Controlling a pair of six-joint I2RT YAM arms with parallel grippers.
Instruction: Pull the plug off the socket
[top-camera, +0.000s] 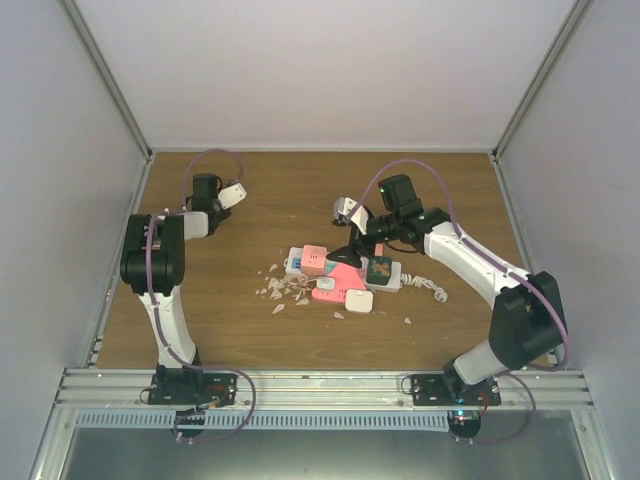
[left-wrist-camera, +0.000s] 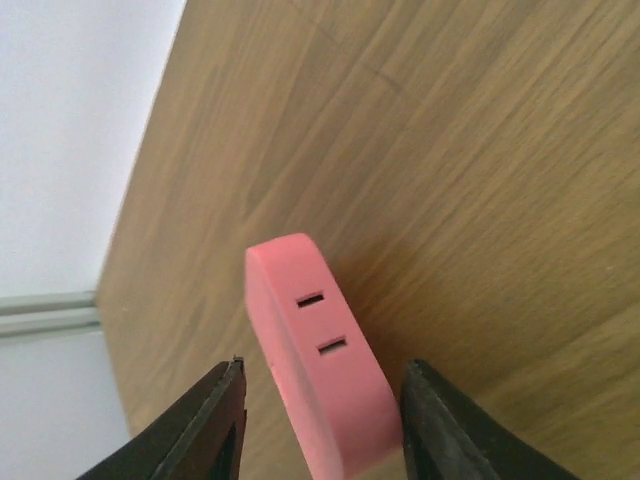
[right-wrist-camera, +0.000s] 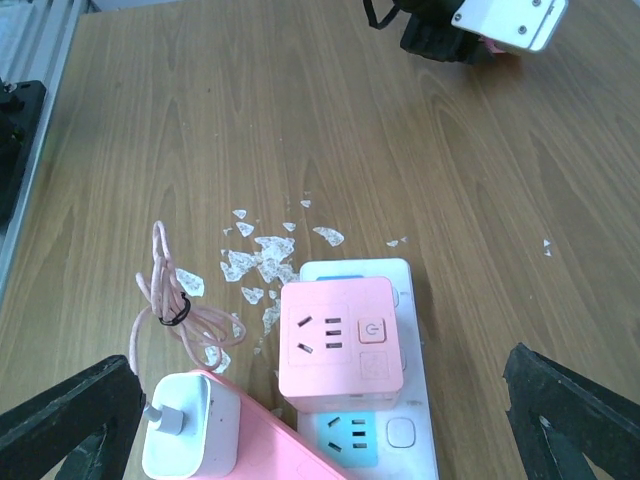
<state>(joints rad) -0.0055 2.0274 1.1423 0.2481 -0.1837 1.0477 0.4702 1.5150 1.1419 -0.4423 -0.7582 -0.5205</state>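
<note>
Pink plug (left-wrist-camera: 312, 335) sits inside the parted left claw (left-wrist-camera: 325, 368), arm (top-camera: 160, 262) folded upright.

The cube adapter (right-wrist-camera: 335, 335) sits on the socket (right-wrist-camera: 420, 370); the plug (left-wrist-camera: 320, 370) lies between the left fingers (left-wrist-camera: 205, 435).

The pink plug (left-wrist-camera: 310, 330) at my left gripper (left-wrist-camera: 325, 368) runs off the view's lower edge. A pink cube (right-wrist-camera: 338, 340) covers the far part of the socket (right-wrist-camera: 420, 380), whose near end is cropped.
</note>
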